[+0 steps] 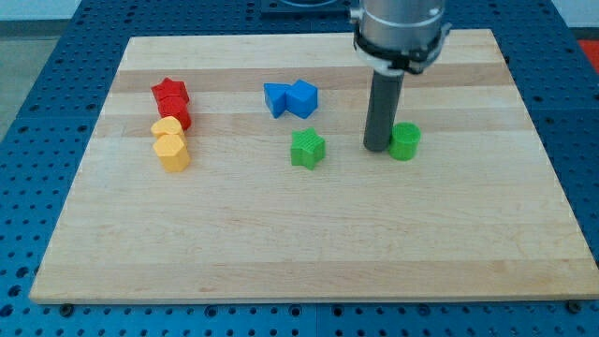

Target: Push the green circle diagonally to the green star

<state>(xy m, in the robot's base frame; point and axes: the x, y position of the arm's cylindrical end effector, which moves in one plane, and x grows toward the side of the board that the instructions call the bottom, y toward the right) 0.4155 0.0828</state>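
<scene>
The green circle (404,141) sits on the wooden board right of centre. The green star (307,148) lies to its left, apart from it. My tip (376,148) stands on the board right at the green circle's left side, between the circle and the star, touching or almost touching the circle.
A blue triangle (275,98) and a blue cube (303,97) sit together above the green star. At the view's left, a red star (169,92) and another red block (176,114) stand above two yellow blocks (171,142). The board's right edge (543,168) is past the circle.
</scene>
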